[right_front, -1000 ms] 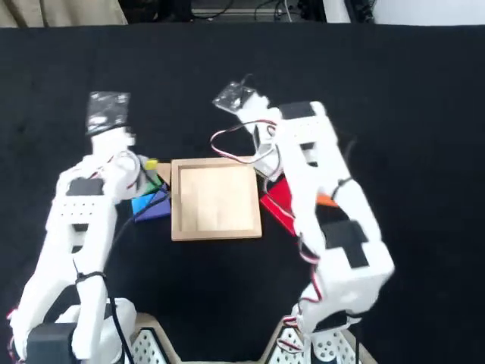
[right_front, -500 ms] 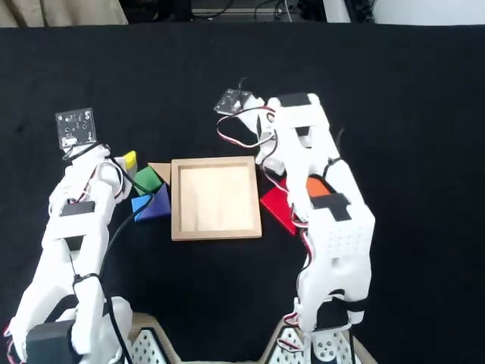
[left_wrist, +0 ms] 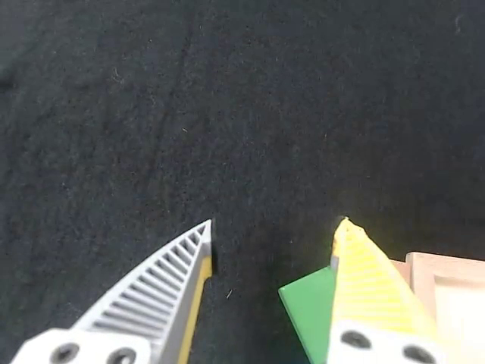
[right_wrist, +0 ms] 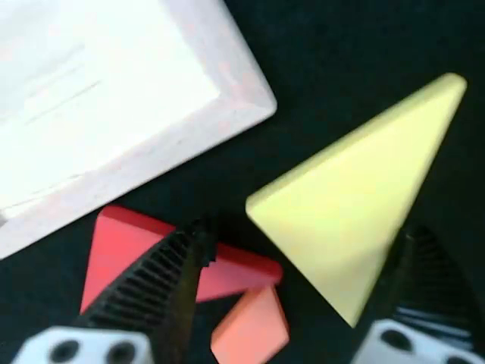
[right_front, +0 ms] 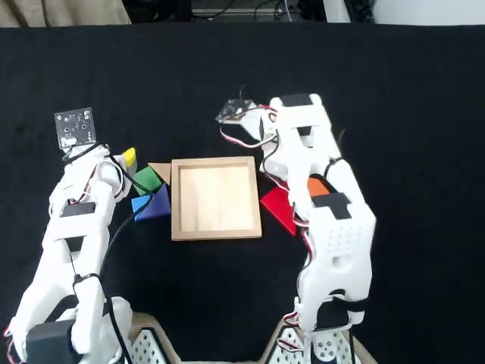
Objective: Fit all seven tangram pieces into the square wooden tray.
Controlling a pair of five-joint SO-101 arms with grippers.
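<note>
The square wooden tray [right_front: 216, 227] lies mid-table with nothing in it. At its left edge sit a green piece [right_front: 146, 180], a blue piece [right_front: 139, 203], a purple triangle [right_front: 158, 206] and a tan piece [right_front: 160, 170]. My left gripper [right_front: 129, 160] hovers open just left of them; its wrist view shows the green piece [left_wrist: 305, 302] beside one finger [left_wrist: 364, 277]. A red piece [right_front: 277, 206] and an orange piece [right_front: 317, 184] lie right of the tray. My right gripper [right_wrist: 307, 227] stands open astride a pale yellow triangle [right_wrist: 356, 212], near the tray corner [right_wrist: 242, 95].
Black cloth covers the table, with wide free room at the back and far right. The right arm [right_front: 318, 189] hangs over the tray's right side and hides part of the red and orange pieces. Loose wires [right_front: 242, 136] loop near the tray's far right corner.
My left gripper has drawn back leftward off the green and blue pieces. The right arm has come down near the tray's far right corner. Little moved in the last half second.
</note>
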